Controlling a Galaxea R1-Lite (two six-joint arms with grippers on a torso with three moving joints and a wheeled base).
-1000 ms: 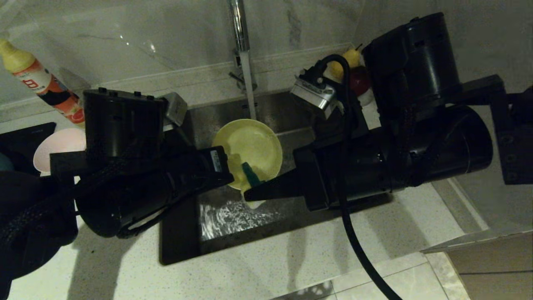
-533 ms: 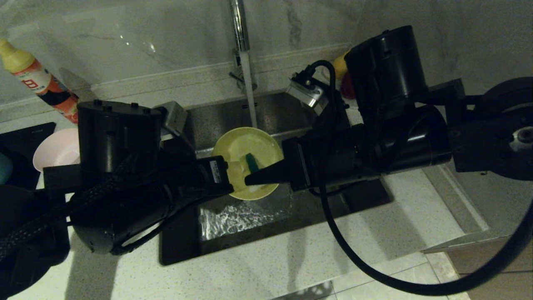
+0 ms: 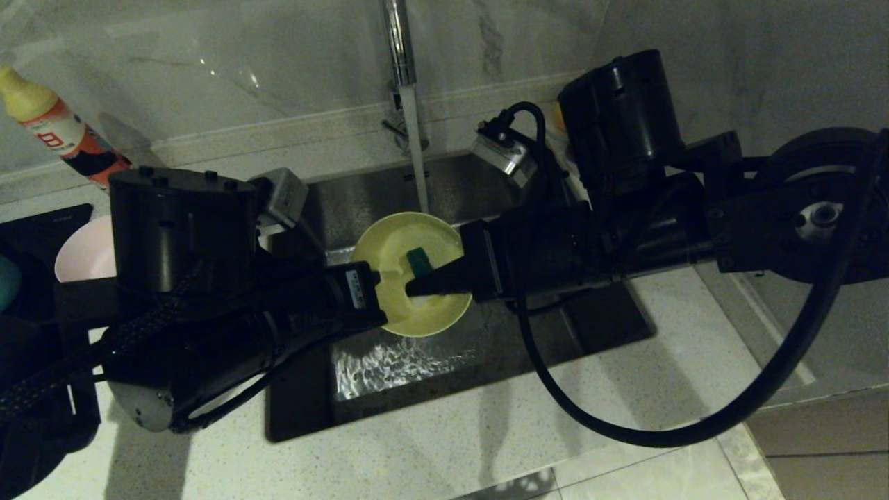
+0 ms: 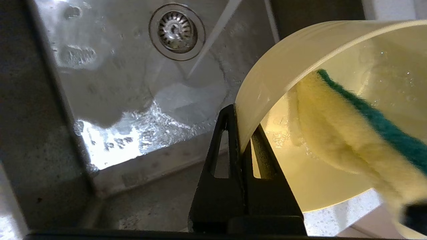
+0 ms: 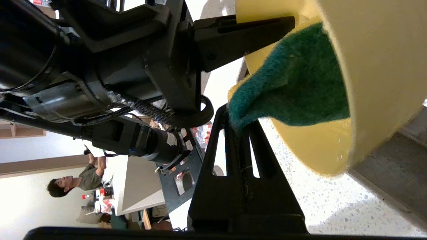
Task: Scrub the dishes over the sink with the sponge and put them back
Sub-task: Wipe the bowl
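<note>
Left end effector pinches the yellow bowl's rim over the sink; right end effector clamps the sponge inside.

two bowls, one yellow bowl and one pink bowl; one sponge; one bottle; one sink.

A bowl hangs mid-frame over the sink, below the tap. The sponge lies inside it. Another bowl sits far left, a bottle upper left.
</note>
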